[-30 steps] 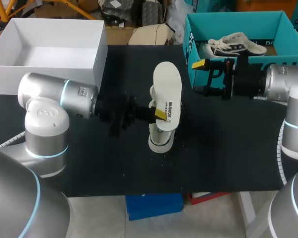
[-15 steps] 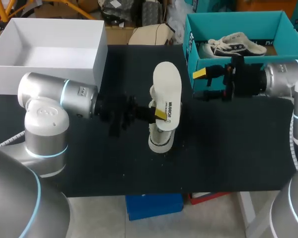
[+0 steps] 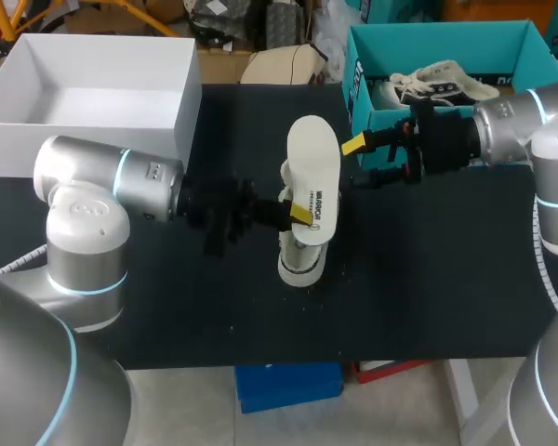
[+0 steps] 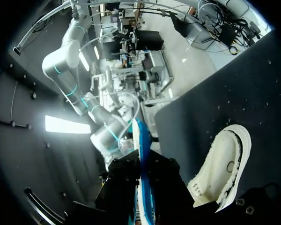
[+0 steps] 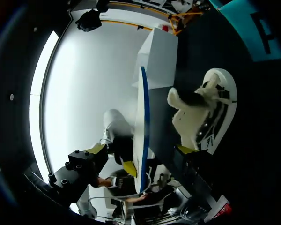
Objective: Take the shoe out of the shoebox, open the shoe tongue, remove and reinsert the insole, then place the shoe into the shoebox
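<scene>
A white insole [image 3: 314, 172] is held in the air over the table's middle, with my left gripper [image 3: 293, 214] shut on its lower part. The white shoe [image 3: 296, 265] lies just beneath and behind it. In the left wrist view the insole [image 4: 141, 154] shows edge-on between the dark fingers of the left gripper [image 4: 143, 187], and the shoe [image 4: 222, 168] lies beside them. My right gripper [image 3: 355, 163] hangs open just right of the insole. In its own view the right gripper [image 5: 140, 150] straddles the line of the thin insole [image 5: 141, 108], without touching it, and the shoe [image 5: 203, 117] lies beyond.
The teal shoebox [image 3: 355, 88] stands at the back right with a second shoe [image 3: 442, 84] inside, close behind my right arm. An open white box [image 3: 181, 102] sits at the back left. Bare black tabletop [image 3: 428, 269] lies in front.
My right gripper has travelled left from the shoebox's front wall toward the insole, its fingers narrowing slightly. The left arm, insole and shoe have stayed still.
</scene>
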Robot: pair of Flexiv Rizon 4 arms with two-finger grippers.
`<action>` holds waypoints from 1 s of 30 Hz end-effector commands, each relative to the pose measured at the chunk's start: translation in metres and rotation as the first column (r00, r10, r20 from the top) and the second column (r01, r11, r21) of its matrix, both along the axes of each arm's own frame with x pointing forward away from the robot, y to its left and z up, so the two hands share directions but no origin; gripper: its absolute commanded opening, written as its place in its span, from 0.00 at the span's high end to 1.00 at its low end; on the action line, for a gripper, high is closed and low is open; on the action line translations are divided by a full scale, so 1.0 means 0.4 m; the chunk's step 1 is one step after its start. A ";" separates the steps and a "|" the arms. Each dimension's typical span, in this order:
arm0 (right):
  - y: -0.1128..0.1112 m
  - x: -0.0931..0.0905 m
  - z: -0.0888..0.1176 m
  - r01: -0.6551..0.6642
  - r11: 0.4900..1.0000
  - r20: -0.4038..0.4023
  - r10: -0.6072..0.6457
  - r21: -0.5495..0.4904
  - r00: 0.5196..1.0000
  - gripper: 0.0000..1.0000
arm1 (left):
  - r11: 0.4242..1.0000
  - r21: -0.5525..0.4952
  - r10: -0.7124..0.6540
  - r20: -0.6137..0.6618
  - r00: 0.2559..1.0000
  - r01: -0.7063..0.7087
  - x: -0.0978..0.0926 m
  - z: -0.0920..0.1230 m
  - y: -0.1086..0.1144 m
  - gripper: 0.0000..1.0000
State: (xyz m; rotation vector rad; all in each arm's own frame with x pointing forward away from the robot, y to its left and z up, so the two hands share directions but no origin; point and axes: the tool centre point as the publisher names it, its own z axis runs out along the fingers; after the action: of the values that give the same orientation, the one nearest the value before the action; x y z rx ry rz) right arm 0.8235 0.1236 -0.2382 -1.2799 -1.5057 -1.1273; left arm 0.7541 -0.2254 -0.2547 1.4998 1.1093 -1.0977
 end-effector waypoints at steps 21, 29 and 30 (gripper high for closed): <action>0.086 0.011 -0.060 0.142 0.989 -0.084 -0.139 0.037 0.987 0.45 | 1.000 0.000 0.003 0.003 1.000 -0.003 -0.002 -0.002 -0.002 1.00; 0.097 0.027 -0.048 0.148 0.988 -0.070 -0.145 0.035 0.987 0.45 | 1.000 0.000 0.003 0.003 1.000 -0.003 -0.002 -0.002 -0.002 1.00; 0.098 0.027 -0.046 0.151 0.988 -0.069 -0.148 0.034 0.987 0.47 | 1.000 0.000 0.003 0.003 1.000 -0.003 -0.002 -0.002 -0.002 1.00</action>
State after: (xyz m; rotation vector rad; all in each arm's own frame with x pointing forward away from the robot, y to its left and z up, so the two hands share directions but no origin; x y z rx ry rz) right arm 0.8335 0.1591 -0.2573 -1.4019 -1.3495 -1.1918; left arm 0.7542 -0.2250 -0.2548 1.4991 1.1081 -1.0984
